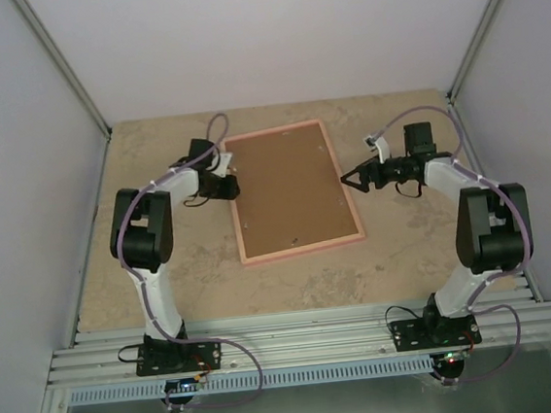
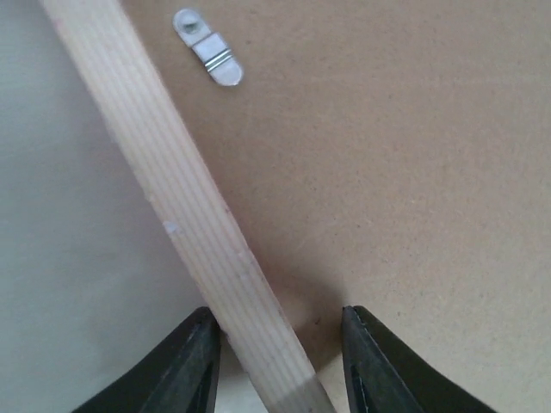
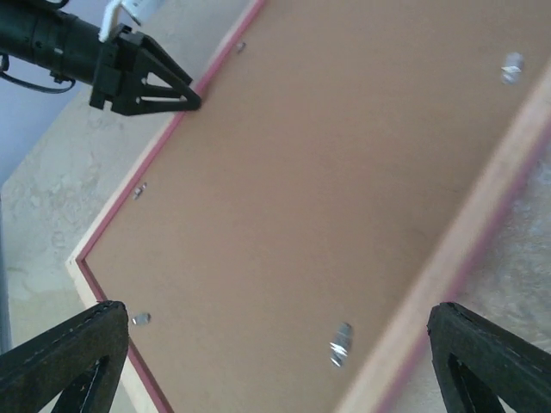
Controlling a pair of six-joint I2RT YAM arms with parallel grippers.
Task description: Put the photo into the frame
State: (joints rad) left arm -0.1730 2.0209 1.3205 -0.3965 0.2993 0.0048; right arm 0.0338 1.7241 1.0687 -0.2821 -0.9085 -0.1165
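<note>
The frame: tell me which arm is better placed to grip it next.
Left, probably. The left gripper straddles the left rail of the frame, one finger on either side, not yet clamped. The right gripper hangs wide open by the right edge, gripping nothing.

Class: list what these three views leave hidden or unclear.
- Photo: seen in no view; the backing board hides whatever lies inside the frame.
- Left gripper: the left wrist view shows only its fingertips; whether they touch the frame's rail is unclear.
- Metal clips: blurred in the right wrist view.
</note>
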